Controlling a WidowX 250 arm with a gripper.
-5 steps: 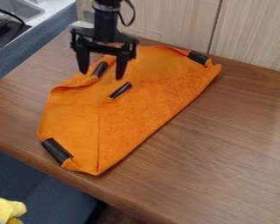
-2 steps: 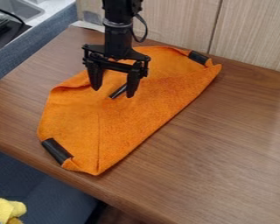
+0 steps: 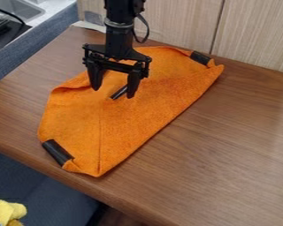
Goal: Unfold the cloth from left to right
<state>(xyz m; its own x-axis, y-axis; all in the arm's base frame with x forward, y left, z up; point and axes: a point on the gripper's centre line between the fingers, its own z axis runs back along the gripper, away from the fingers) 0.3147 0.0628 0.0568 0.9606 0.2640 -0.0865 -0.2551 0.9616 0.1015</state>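
Note:
The black gripper (image 3: 113, 92) hangs over the upper middle of the cloth, its two fingers spread wide with nothing held between them. Below it the orange cloth (image 3: 126, 119) lies folded on the wooden table, with a long slanting edge along its lower right side. Black pieces mark its corners: one at the lower left (image 3: 57, 152), one at the upper right (image 3: 200, 58), and one in the middle (image 3: 119, 92), right by the gripper's right finger. Part of the cloth's upper left side is hidden behind the gripper.
The wooden table (image 3: 227, 145) extends to the right of the cloth. A wood-panelled wall (image 3: 250, 35) stands behind it. At the top left are a grey sink (image 3: 20, 9) and a black object. A yellow plush item (image 3: 7, 211) is at the lower left, below the table's edge.
The gripper has moved right and a little toward the camera, over the cloth's middle black piece. It stays open, and the cloth has not moved.

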